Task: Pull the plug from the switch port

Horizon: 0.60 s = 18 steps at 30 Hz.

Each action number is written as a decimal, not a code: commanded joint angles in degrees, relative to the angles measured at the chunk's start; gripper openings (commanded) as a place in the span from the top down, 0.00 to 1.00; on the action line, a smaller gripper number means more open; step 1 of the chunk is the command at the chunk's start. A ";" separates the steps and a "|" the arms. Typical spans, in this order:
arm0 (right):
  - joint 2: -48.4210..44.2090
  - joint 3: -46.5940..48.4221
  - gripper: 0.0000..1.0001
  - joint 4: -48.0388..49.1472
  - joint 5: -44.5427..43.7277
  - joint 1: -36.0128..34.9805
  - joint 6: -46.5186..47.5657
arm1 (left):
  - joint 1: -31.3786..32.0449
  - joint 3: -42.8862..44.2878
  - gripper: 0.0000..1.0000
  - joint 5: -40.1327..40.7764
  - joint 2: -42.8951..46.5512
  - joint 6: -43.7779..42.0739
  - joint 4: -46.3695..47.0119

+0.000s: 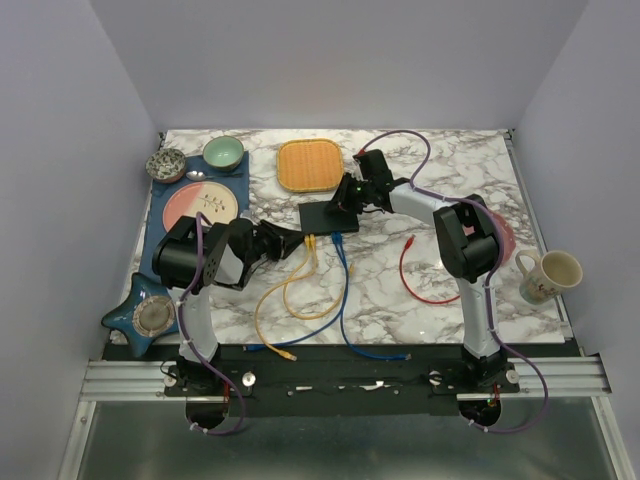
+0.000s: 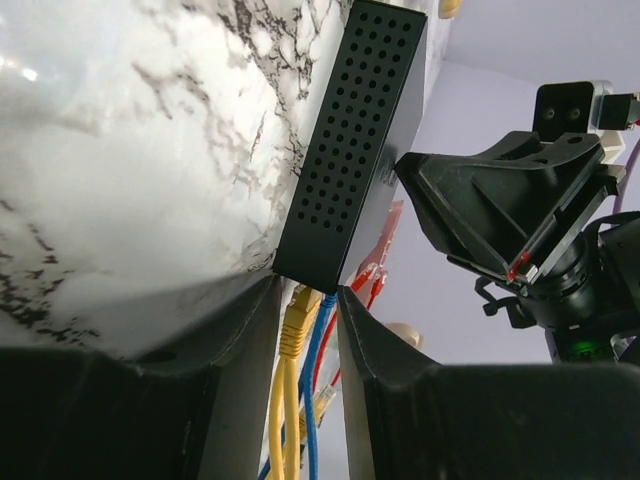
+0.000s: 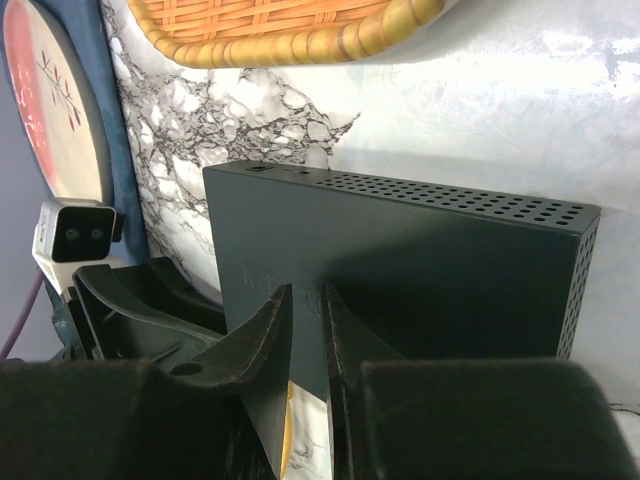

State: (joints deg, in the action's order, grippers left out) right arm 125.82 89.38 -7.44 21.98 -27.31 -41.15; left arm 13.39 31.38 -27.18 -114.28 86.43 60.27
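While its broad top face is smooth matte black, the switch [image 1: 328, 217] has narrow side walls punched with rows of small round vent holes, plain in both wrist views. It is a flat rectangular box with sharp corners, lying flat near the middle of the white, grey-veined marble table [image 1: 545, 190]. Seen from above, its long axis runs roughly left to right with a slight tilt. The long edge that takes the cables faces the near edge, toward the arm bases.

A yellow plug [image 2: 298, 325] with a ribbed boot sits in that edge. A blue cable [image 2: 326, 310] enters just beside it, and both trail in loose loops toward the bases.

The left gripper [image 2: 310, 295] lies low on the table, pointing at the cable edge. Its two black fingers stand on either side of the yellow plug and the blue cable; whether they pinch cannot be told.

The right gripper [image 3: 305, 295] reaches from the far right over the switch's top. Its fingers are a narrow gap apart with nothing between them.

A thin red cable [image 1: 415, 285] curls on the marble to the right. A square woven straw tray [image 1: 309, 165] lies beyond the switch.
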 commanded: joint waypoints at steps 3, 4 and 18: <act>0.83 -2.11 0.74 -3.54 -1.41 -0.29 0.45 | 1.11 1.41 0.62 0.20 1.34 -5.84 -9.64; 0.83 -2.11 0.74 -3.46 -1.41 -0.29 0.45 | 1.11 1.49 0.62 0.37 1.51 -6.27 -10.52; 0.92 -2.37 0.74 -3.46 -1.59 -0.29 0.72 | 2.17 2.82 0.68 2.04 3.80 -10.85 -18.35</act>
State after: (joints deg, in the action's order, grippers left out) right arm 125.73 88.97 -6.87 22.02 -27.31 -41.19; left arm 14.52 35.46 -26.61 -110.24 78.56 47.86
